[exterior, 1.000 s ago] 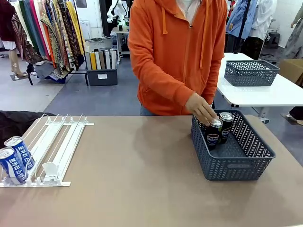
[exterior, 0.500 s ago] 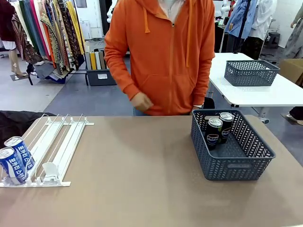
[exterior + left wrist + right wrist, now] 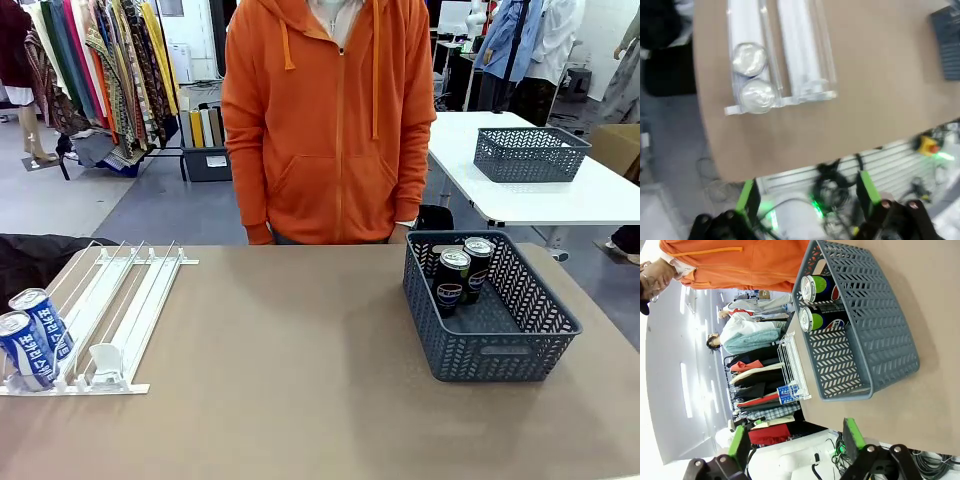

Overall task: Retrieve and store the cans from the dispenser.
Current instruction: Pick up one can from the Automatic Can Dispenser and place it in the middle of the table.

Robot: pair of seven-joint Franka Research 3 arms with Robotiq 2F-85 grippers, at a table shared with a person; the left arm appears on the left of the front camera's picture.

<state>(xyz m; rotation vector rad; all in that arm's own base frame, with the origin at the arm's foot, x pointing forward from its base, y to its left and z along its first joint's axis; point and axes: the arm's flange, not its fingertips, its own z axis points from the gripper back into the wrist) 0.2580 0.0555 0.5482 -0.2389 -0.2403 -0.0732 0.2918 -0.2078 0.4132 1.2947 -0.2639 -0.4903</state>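
Brown tabletop (image 3: 300,400) carries the white dispenser (image 3: 130,300) at the robot's left, with two blue cans (image 3: 35,335) leaning in its outermost lane against the stoppers. Two black cans (image 3: 462,275) stand in the grey basket (image 3: 560,325) at the right. I judge the cans stiff but thin-walled, smooth and a little slippery, so the best hold is across the round body at mid-height. The left gripper (image 3: 807,197) hangs above the near table edge, looking down on the blue cans, fingers spread and empty. The right gripper (image 3: 795,440), rolled sideways, faces the basket, also spread wide with nothing between.
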